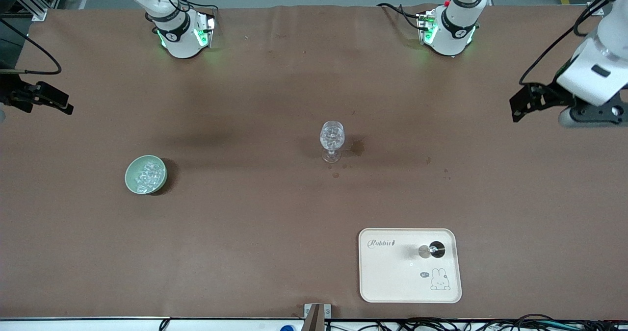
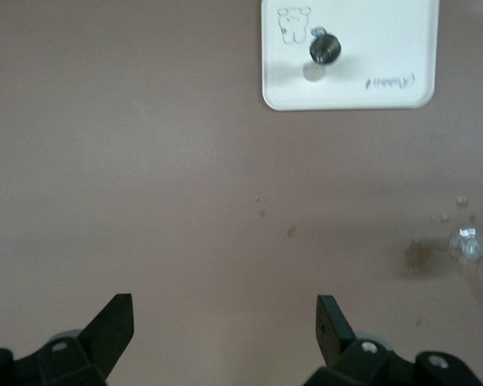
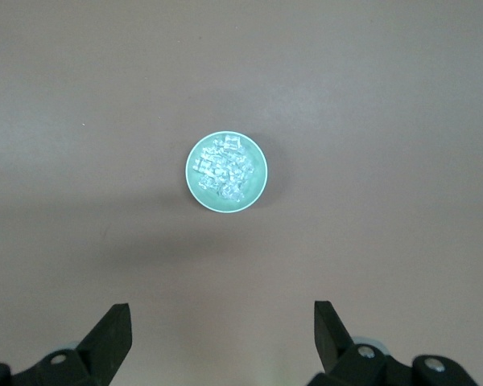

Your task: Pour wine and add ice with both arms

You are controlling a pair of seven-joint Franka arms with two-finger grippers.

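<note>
A pale green bowl [image 1: 145, 174] holds several clear ice cubes [image 1: 147, 173] toward the right arm's end of the table; it shows in the right wrist view [image 3: 225, 171] with the ice [image 3: 222, 169]. A clear stemmed glass [image 1: 332, 140] stands mid-table and looks to hold clear cubes; it shows in the left wrist view [image 2: 467, 244]. My left gripper [image 1: 516, 106] hangs open and empty over the table's left-arm end [image 2: 225, 322]. My right gripper [image 1: 61, 100] hangs open and empty over the right-arm end [image 3: 223, 322]. Both are well apart from bowl and glass.
A cream tray [image 1: 392, 277] with a rabbit print lies near the front edge, also in the left wrist view [image 2: 386, 32]. A small dark round object [image 1: 435, 250] stands on it [image 2: 324, 50]. Dark wet stains [image 1: 357, 147] mark the brown cover beside the glass.
</note>
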